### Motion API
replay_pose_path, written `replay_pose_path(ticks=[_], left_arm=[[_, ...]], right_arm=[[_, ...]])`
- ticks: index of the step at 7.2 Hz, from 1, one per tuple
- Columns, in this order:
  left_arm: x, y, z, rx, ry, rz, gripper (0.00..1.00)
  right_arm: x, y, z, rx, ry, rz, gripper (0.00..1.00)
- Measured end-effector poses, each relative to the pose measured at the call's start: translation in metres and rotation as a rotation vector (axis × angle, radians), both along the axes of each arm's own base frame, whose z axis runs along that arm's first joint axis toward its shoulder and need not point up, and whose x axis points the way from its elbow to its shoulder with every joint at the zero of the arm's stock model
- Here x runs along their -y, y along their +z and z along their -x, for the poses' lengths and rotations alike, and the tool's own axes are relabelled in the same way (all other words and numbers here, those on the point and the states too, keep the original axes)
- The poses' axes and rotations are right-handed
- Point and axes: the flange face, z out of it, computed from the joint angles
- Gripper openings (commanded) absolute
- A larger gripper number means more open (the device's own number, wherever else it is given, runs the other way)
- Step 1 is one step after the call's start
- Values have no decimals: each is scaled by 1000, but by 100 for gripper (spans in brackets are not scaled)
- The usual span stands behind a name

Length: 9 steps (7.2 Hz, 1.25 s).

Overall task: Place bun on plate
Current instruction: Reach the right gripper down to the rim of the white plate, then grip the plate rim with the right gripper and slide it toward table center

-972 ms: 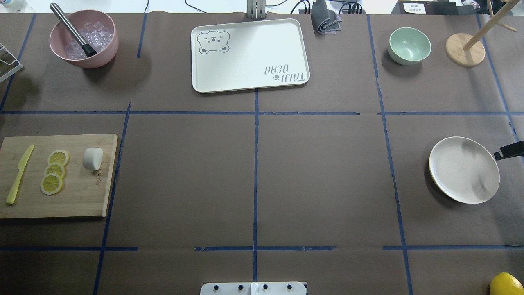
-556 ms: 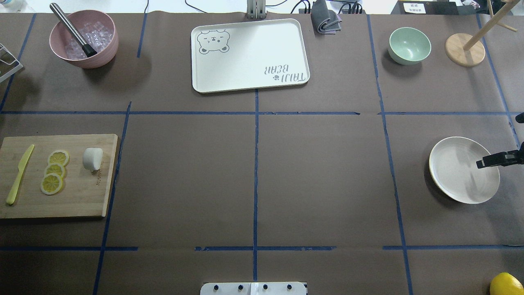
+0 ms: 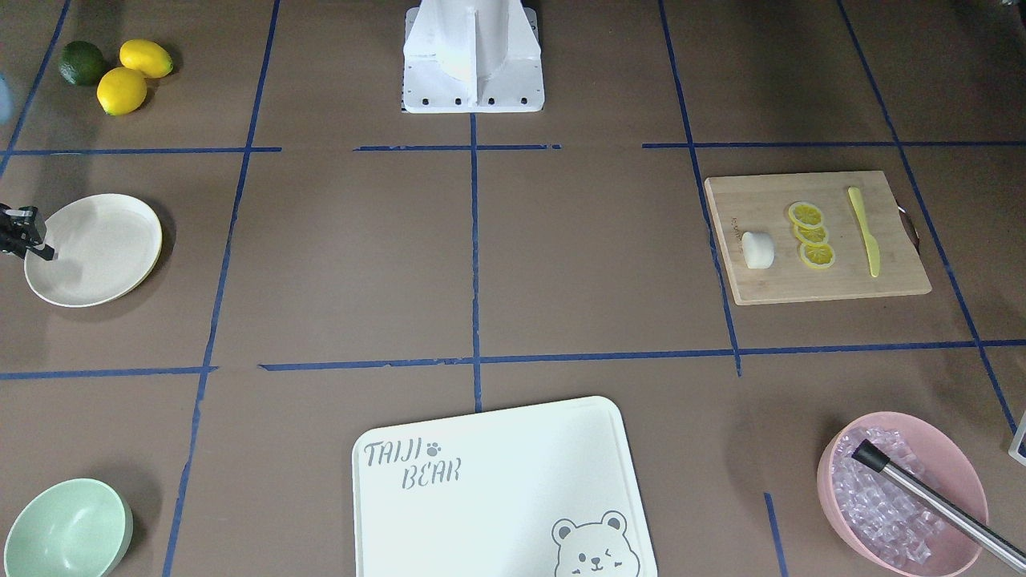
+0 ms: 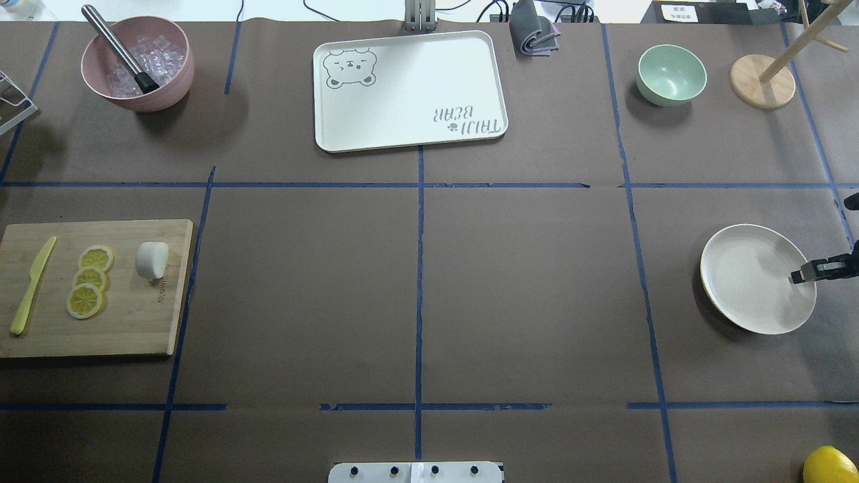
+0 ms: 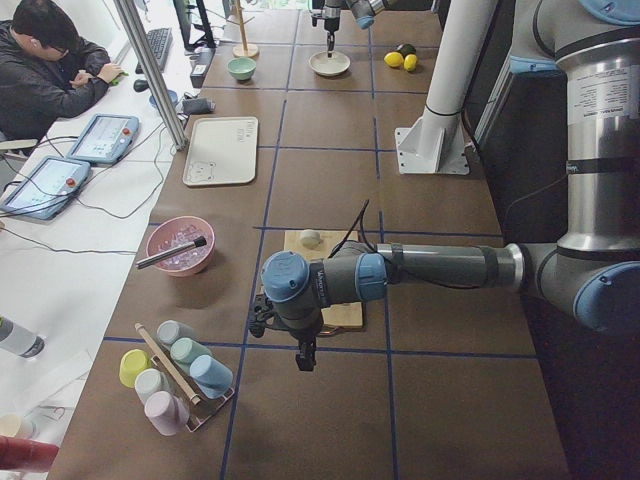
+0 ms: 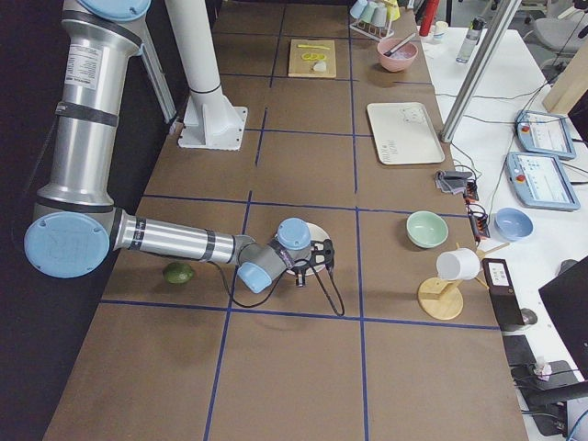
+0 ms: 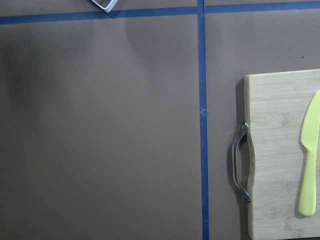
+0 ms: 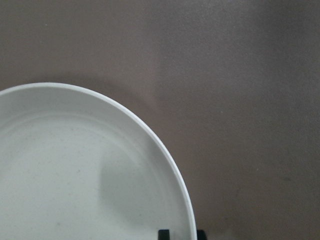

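Observation:
The bun [image 4: 152, 259] [image 3: 757, 249] lies on the right part of a wooden cutting board [image 4: 134, 322], beside three lemon slices [image 4: 89, 280] and a yellow knife [image 4: 32, 285]. At the table's right side sits the plate [image 4: 745, 275] [image 3: 96, 248] [image 8: 75, 175]. My right gripper [image 4: 805, 275] [image 3: 32, 240] is at the plate's right rim. In the right wrist view its fingertips [image 8: 163, 234] stand close on either side of that rim, closing on it. My left gripper [image 5: 303, 358] hangs left of the board, far from the bun. Whether it is open or shut I cannot tell.
At the back stand a pink bowl [image 4: 137, 64] of ice with a metal tool, a bear-print tray [image 4: 409, 90], a grey cloth [image 4: 533, 33], a mint bowl [image 4: 671, 74] and a wooden stand [image 4: 763, 80]. A lemon [image 4: 830, 465] lies at the front right.
The right gripper came in over the plate, then drew back and down to its right rim. The plate shifted slightly left. The bun has not moved.

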Motion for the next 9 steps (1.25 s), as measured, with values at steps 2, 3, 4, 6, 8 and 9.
replay_pose_path(ticks=[2, 3, 4, 6, 8, 9], left_arm=[[0, 0, -1, -1, 2, 0, 100], [0, 0, -1, -1, 3, 0, 100], [0, 0, -2, -1, 3, 1, 100], [0, 0, -2, -1, 3, 1, 100], [-1, 1, -2, -1, 3, 4, 100], [-1, 1, -2, -2, 3, 5, 100]], right_arm=[[2, -12, 1, 16, 1, -13, 1], [4, -29, 4, 39, -3, -29, 1], [8, -51, 8, 75, -3, -33, 2], [27, -103, 38, 154, 18, -5, 3], [44, -150, 86, 218, 17, 30, 4], [49, -177, 119, 247, 16, 54, 5]])
